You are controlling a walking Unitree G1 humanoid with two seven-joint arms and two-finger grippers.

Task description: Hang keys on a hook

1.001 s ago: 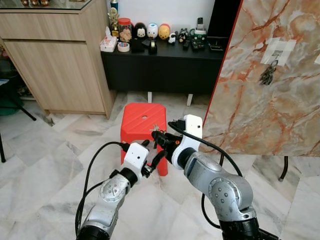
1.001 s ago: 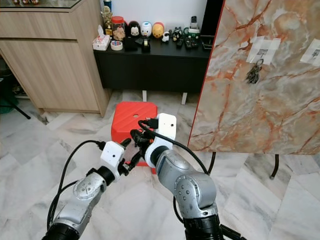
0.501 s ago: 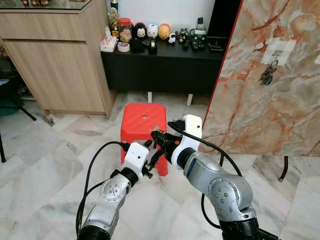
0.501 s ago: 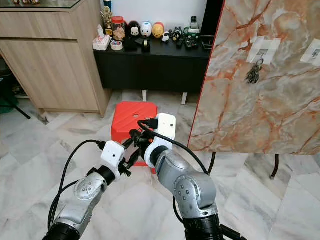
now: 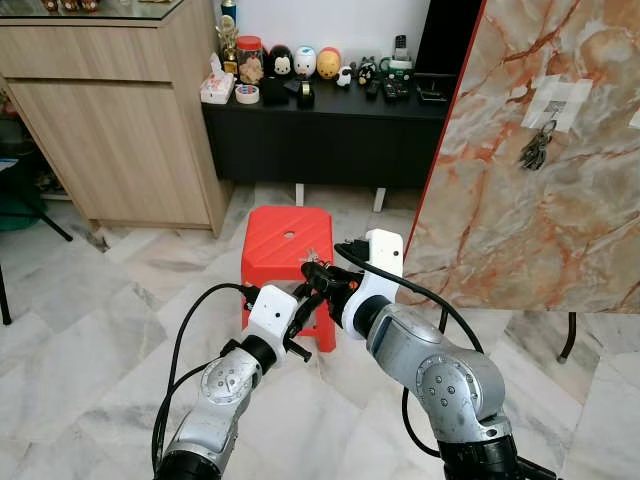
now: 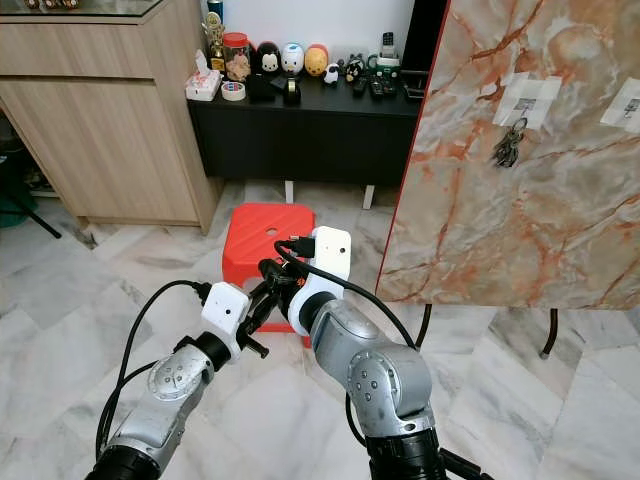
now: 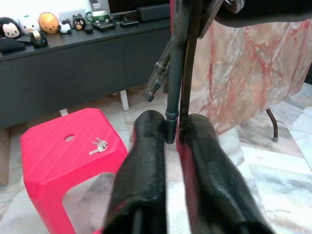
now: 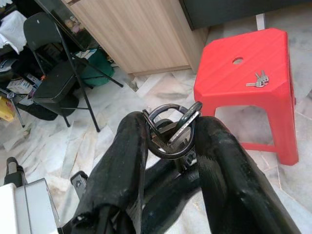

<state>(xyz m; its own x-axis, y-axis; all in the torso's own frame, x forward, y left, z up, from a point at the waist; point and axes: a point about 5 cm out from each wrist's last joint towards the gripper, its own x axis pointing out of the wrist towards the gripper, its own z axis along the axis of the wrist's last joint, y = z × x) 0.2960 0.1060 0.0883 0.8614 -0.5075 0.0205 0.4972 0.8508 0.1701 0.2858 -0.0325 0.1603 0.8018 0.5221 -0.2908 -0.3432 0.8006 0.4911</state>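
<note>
In the head views, the right gripper (image 5: 312, 273) and left gripper (image 5: 305, 305) are met above the floor before the red stool (image 5: 285, 238); a hook with keys already hung (image 5: 533, 148) is seen on the marble panel at two o'clock. In the left wrist view, the left fingers (image 7: 146, 161) are closed on keys hanging from the right gripper's fingertips, probably for a handover. In the right wrist view, a key ring (image 8: 169, 130) is pinched between the right fingers (image 8: 214, 156), while spare keys (image 8: 257, 81) are left on the stool.

Stool (image 5: 288, 240) ahead, keys (image 7: 99, 145) on top; cabinet (image 5: 330, 125) behind; panel (image 5: 540, 180) right.
</note>
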